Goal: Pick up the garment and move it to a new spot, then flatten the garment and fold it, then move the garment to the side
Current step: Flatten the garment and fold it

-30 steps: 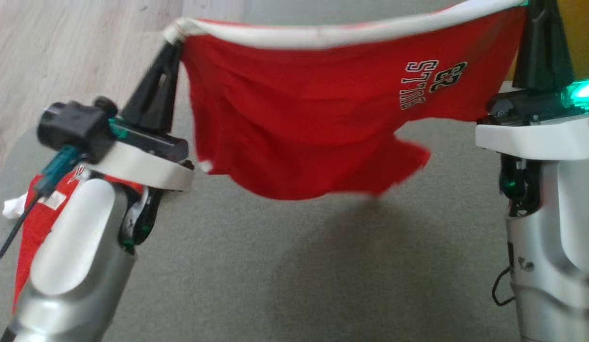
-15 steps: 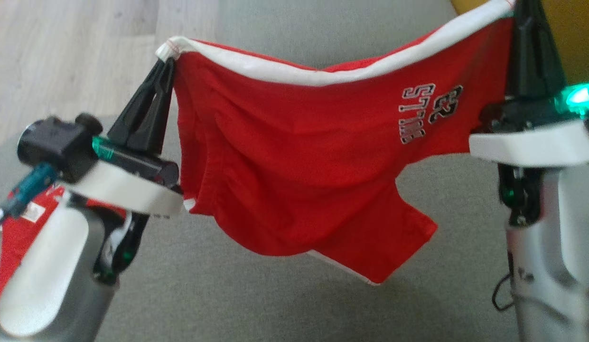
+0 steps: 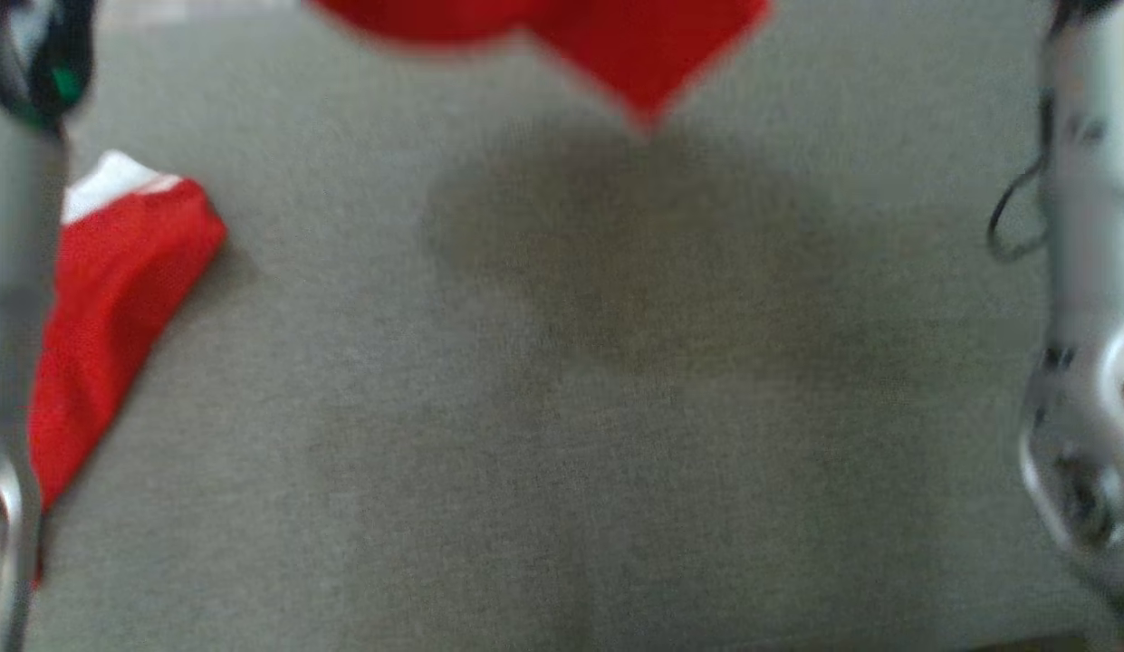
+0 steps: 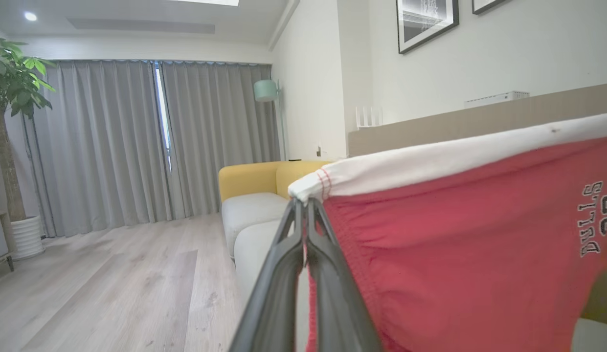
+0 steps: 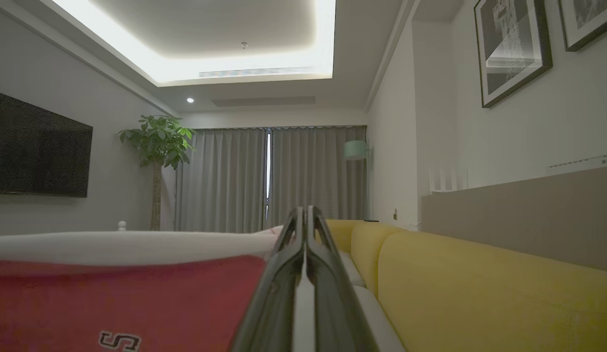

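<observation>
The garment (image 4: 455, 234) is a pair of red shorts with a white side stripe and black lettering, hanging stretched in the air between my two grippers. My left gripper (image 4: 304, 205) is shut on the waist end of the stripe. My right gripper (image 5: 303, 212) is shut on the other end, with the garment (image 5: 127, 293) spreading to its left. In the blurred head view only the garment's lower hem (image 3: 634, 36) shows at the top edge, above its shadow on the grey cushion (image 3: 562, 407).
A second red and white piece of clothing (image 3: 118, 299) lies on the grey cushion at the left, beside my left forearm (image 3: 18, 272). My right forearm (image 3: 1082, 317) stands at the right edge. A yellow sofa back (image 5: 479, 283) rises on the right.
The whole head picture has shifted and blurred, so the camera has tilted down; the hanging garment now sits at its top edge. Both grippers stay shut on the ends of the white side stripe.
</observation>
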You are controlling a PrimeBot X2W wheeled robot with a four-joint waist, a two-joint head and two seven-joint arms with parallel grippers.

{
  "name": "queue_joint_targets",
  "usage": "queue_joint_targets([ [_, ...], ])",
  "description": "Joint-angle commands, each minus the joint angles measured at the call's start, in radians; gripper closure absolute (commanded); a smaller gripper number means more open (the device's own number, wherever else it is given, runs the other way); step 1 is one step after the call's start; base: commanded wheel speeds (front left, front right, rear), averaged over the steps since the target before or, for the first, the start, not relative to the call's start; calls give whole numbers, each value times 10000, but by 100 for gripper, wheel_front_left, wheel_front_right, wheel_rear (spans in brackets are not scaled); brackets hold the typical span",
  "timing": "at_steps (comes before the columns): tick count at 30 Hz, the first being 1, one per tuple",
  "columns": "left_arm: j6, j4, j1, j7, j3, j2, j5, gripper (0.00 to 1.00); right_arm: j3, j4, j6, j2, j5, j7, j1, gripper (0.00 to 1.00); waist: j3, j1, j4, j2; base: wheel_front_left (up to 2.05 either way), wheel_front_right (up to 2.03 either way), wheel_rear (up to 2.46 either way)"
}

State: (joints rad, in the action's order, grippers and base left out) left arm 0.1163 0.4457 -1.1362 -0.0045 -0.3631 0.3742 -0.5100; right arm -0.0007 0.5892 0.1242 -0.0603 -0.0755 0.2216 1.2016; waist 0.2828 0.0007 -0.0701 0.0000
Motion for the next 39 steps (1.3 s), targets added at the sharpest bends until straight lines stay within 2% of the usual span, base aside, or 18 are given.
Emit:
queue_joint_targets([
  [1,27,117,-916,-264,323,355,125,100,-232,8,65,85,157,177,843,100,890,-7,-162,0,0,0,0],
  [6,114,1735,-2564,-1479,22,79,176,100,-1005,925,65,95,803,391,2234,100,1474,-7,-48,0,0,0,0],
  [13,139,2688,-2540,-2302,-1013,-268,-520,100,-1060,1285,65,95,1445,399,1597,100,1909,-7,228,0,0,0,0],
  [19,142,2789,-1177,-2529,-2502,-203,-1364,100,-501,2818,65,-168,1761,400,266,100,1652,-7,459,0,0,0,0],
  [25,142,2157,822,-2568,-2790,-148,-2110,100,414,4140,65,-760,1153,401,-849,100,811,-7,622,0,0,0,0],
  [31,143,1305,3100,-2571,-3405,126,-1727,100,1621,4664,65,-1279,-3,387,-2088,100,-327,-7,651,0,0,0,0],
  [39,100,568,5064,-2571,-3494,177,-886,100,2909,4270,65,-1863,-1435,57,-3613,100,-1459,-7,655,0,0,0,0],
])
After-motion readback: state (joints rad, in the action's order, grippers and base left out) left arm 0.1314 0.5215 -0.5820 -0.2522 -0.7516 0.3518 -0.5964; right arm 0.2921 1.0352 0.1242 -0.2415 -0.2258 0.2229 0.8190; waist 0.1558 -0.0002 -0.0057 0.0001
